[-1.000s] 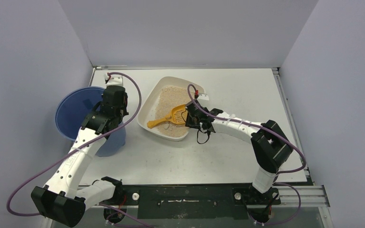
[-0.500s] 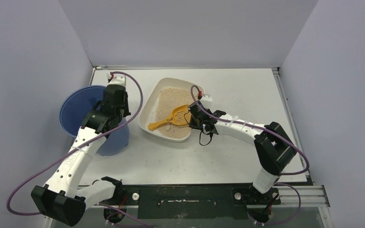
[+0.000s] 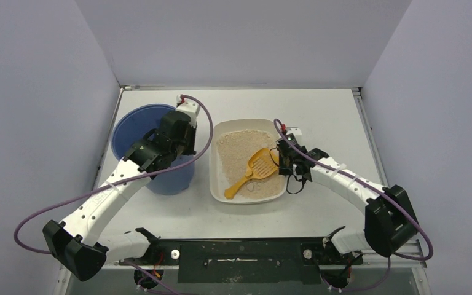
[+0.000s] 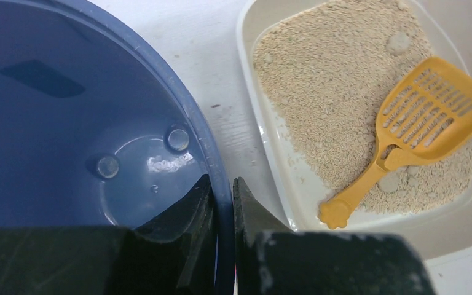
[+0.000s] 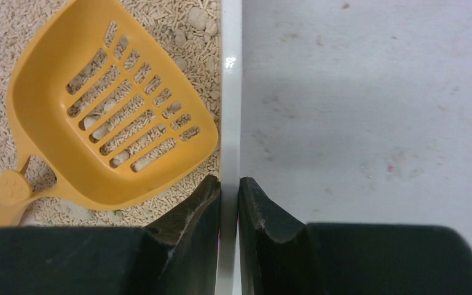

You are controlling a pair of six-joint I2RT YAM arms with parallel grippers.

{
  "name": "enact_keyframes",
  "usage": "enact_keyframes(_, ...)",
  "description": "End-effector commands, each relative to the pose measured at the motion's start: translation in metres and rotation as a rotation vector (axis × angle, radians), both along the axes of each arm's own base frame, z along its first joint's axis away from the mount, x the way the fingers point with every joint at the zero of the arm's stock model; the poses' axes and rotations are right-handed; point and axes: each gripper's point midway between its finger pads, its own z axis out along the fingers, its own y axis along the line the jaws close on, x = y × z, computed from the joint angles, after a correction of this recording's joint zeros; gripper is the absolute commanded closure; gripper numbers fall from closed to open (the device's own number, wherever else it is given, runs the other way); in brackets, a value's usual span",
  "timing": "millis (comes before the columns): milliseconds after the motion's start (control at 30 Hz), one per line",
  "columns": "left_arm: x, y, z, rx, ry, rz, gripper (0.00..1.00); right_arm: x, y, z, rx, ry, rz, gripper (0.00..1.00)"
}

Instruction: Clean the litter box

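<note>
The litter box (image 3: 214, 161) is a low, cream-white tray with round corners, longer than it is wide. It lies flat, just to the right of the blue bucket (image 3: 132, 129) — close, but not touching it. Tan, sandy bits fill most of it — with a few pale lumps on top.

place: robot lab test cell | evidence: plain panel walls (image 3: 239, 37) boxing a white table (image 3: 326, 110); two arms (image 3: 101, 201) bolted to metal rail (image 3: 239, 253)
</note>
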Motion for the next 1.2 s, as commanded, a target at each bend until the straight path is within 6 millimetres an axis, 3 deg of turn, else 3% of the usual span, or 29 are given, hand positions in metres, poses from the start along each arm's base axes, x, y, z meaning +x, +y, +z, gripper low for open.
enact_keyframes(0,-0.005,-0.053,0.017,-0.119,-0.016,-0.1,1.0,0.005,-0.036,0.03,-0.055,-0.072,0.035,1.0)
enact_keyframes(300,-0.02,-0.106,0.016,-0.125,-0.008,-0.203,1.0,0.009,-0.088,0.04,-0.202,-0.068,-0.04,1.0)
enact_keyframes(400,-0.027,-0.121,0.016,-0.125,-0.003,-0.233,1.0,0.013,-0.087,0.043,-0.202,-0.093,0.0,1.0)
enact_keyframes(500,-0.031,-0.13,0.018,-0.133,-0.003,-0.255,1.0,0.017,-0.098,0.048,-0.241,-0.113,-0.031,1.0)
enact_keyframes(767,-0.032,-0.138,0.022,-0.14,-0.02,-0.277,1.0,0.041,-0.132,0.057,-0.286,-0.181,-0.14,1.0)
enact_keyframes(967,-0.032,-0.131,0.018,-0.112,-0.023,-0.264,1.0,0.061,-0.144,0.056,-0.246,-0.19,-0.138,1.0)
enact_keyframes(1000,-0.032,-0.129,0.016,-0.107,-0.022,-0.264,1.0,0.062,-0.143,0.055,-0.242,-0.188,-0.134,0.97)
enact_keyframes(1067,-0.033,-0.127,0.013,-0.1,-0.019,-0.261,1.0,0.062,-0.148,0.055,-0.252,-0.188,-0.164,0.82)
enact_keyframes(1167,-0.034,-0.124,0.011,-0.092,-0.02,-0.257,0.95,0.062,-0.153,0.053,-0.274,-0.177,-0.188,0.72)
